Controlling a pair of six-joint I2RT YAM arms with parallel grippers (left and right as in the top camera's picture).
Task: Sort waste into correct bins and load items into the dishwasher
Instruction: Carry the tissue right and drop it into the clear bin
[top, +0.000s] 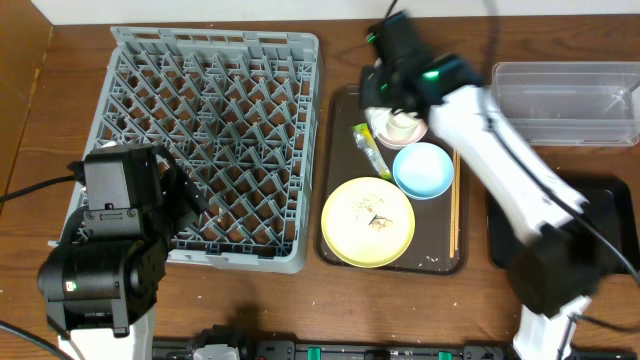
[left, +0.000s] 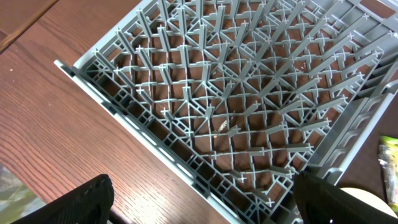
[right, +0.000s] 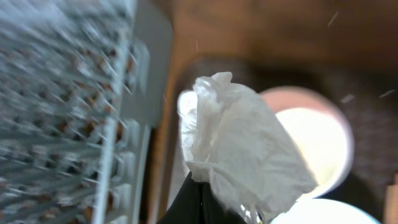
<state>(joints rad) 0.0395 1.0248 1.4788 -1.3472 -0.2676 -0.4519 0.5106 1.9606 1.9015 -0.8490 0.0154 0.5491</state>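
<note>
Napkin (right: 242, 143) pinched in right claw (right: 199, 186), above brown serving tray (top: 340, 150).

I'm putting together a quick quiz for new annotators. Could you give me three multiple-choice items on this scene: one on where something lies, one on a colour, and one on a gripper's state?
1. Where on the brown serving tray do the chopsticks lie?
A. along its left edge
B. along its right edge
C. across its middle

2. What colour is the bowl?
A. light blue
B. red
C. black

3. How is the right gripper?
A. open and empty
B. shut and empty
C. shut on the crumpled white napkin

Answers:
1 B: the overhead view shows them lying lengthwise beside the bowl at the tray's right rim.
2 A: the overhead view shows it pale blue, above the yellow plate.
3 C: the right wrist view shows the napkin pinched at the fingertips.
</note>
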